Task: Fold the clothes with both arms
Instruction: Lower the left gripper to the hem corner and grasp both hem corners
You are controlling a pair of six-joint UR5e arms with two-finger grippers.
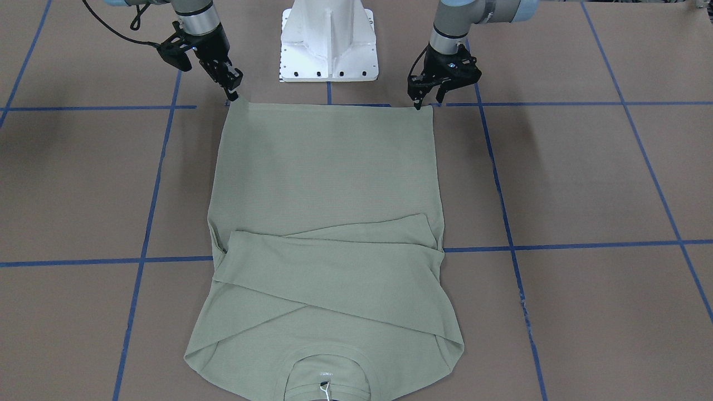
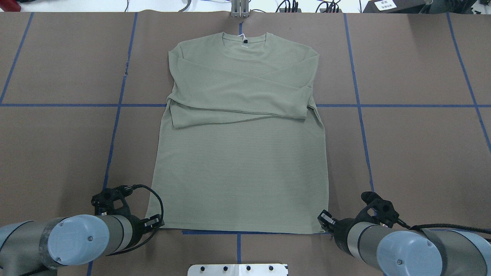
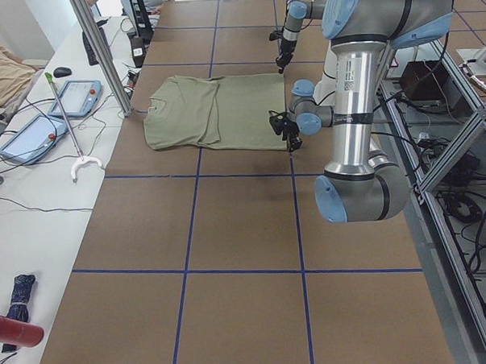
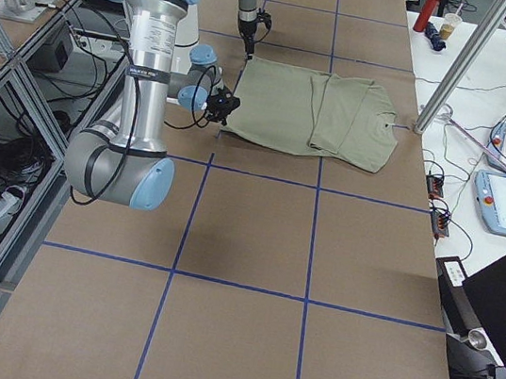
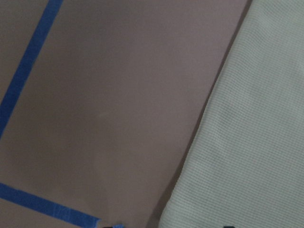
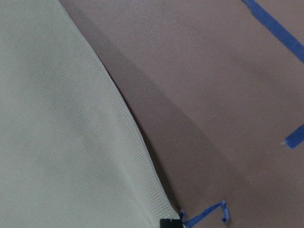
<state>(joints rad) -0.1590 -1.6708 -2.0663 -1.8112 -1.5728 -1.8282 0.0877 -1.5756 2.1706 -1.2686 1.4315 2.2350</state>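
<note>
Now: one shirt (image 1: 326, 167), lying flat

We count two sleeves (image 1: 328, 267) crossed over it on the worktop (image 1: 585, 178). The left tool (image 1: 428, 99) stands open at one hem corner. The right tool (image 1: 232, 92) is at the other; it is shut.

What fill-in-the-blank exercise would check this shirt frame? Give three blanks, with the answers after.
Both ___ are folded across the chest of the shirt. Its collar points ___ from the robot. The left gripper and right gripper each sit at a corner of its ___.
Missing words: sleeves; away; hem.
</note>
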